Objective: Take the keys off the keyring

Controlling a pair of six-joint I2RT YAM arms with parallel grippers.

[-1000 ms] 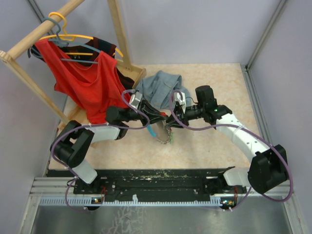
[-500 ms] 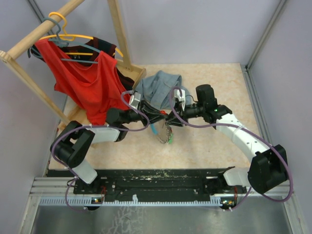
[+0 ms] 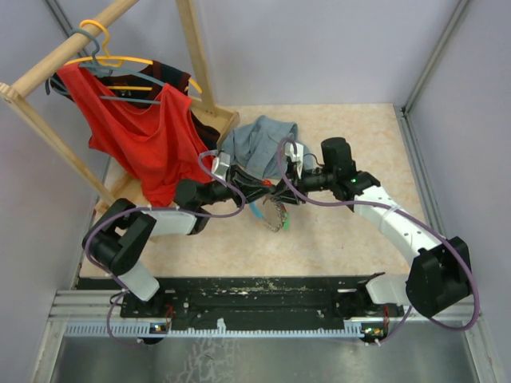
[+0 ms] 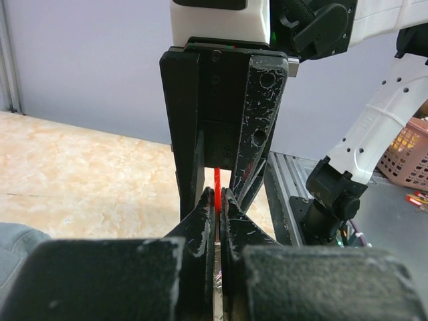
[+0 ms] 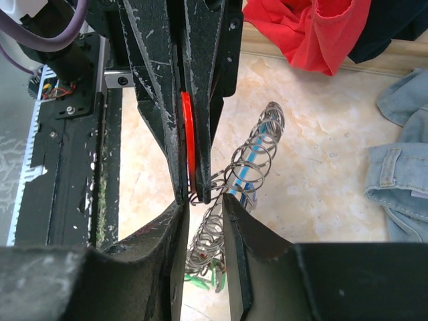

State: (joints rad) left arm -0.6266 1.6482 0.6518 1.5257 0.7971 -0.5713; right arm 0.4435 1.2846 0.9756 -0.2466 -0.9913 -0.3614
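Your left gripper [image 5: 190, 194] is clamped on the red key [image 5: 188, 137], pinching its flat head between both fingers near the middle of the tabletop [image 3: 343, 239]. Your right gripper [image 5: 200, 217] meets it tip to tip with its jaws set narrowly apart. The keyring [image 5: 249, 164] chain runs down through that gap, and you cannot tell whether the jaws grip it. The other keys [image 3: 277, 219] dangle just below both grippers, on the side toward the near edge.
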